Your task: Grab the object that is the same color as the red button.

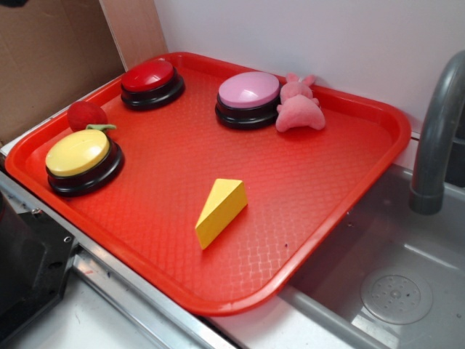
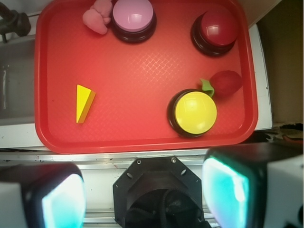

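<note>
On my wrist feed both gripper fingers (image 2: 61, 199) are blurred and cropped by the bottom edge, while the small fuzzy red toy fruit (image 1: 86, 115) sits partly behind the yellow-domed button (image 1: 78, 154).

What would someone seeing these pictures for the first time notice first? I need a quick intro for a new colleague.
The bright red plastic tray fills the view, carrying three big dome buttons: glossy red at the back, pink beside a pink plush animal, yellow in front. A yellow cheese-shaped wedge lies mid-tray, and a small fuzzy red toy fruit sits behind the yellow button.
</note>
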`<state>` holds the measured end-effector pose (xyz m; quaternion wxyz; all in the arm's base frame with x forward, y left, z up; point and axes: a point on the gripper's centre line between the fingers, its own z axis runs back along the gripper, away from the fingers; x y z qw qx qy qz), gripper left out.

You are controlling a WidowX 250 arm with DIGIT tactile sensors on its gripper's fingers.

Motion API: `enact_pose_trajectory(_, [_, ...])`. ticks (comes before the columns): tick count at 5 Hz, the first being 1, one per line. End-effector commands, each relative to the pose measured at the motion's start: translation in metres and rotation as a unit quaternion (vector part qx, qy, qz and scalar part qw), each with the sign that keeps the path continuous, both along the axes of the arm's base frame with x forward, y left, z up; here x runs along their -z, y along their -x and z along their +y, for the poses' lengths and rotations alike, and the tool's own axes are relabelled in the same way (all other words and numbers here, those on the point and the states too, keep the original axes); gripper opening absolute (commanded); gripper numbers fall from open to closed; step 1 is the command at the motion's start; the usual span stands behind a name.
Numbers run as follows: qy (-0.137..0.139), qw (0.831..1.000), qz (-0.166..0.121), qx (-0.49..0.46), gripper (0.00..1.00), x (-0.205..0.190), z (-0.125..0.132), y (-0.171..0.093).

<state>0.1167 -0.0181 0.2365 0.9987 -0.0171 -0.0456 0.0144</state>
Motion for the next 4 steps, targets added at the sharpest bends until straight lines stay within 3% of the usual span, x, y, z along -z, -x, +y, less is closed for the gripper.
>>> enact_pose_trajectory(1, [0.000, 1.000, 0.000, 0.000, 1.00, 0.000, 0.000, 0.000])
enact_pose_trajectory(2, [0.024, 0.999, -0.008, -0.040, 1.00, 0.002, 0.018, -0.005])
enact_pose_trajectory(4, [0.030, 0.987, -0.042, -0.155, 1.00, 0.012, 0.062, -0.020])
